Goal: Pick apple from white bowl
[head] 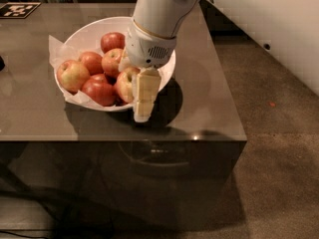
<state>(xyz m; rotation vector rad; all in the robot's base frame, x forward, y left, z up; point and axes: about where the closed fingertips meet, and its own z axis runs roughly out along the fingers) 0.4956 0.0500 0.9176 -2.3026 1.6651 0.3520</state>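
Fingers (145, 91) of the gripper (143, 109) show as one pale cream block pointing down over the near right rim of the white bowl (94, 28), with the tips reaching past the rim towards the worktop (204, 98). From this angle I cannot tell whether they are parted or closed on anything.

The apple (124, 85), pale yellow-green with a red blush, lies in the near right part of the bowl. It sits directly against the left side of the fingers, which cover its right edge.

Five more apples fill the bowl behind it and to its left, the closest being a dark red apple (99, 91) touching it. Crinkled white paper (56, 46) lines the bowl and sticks out at its left. The white arm (155, 14) rises from the gripper towards the upper right.
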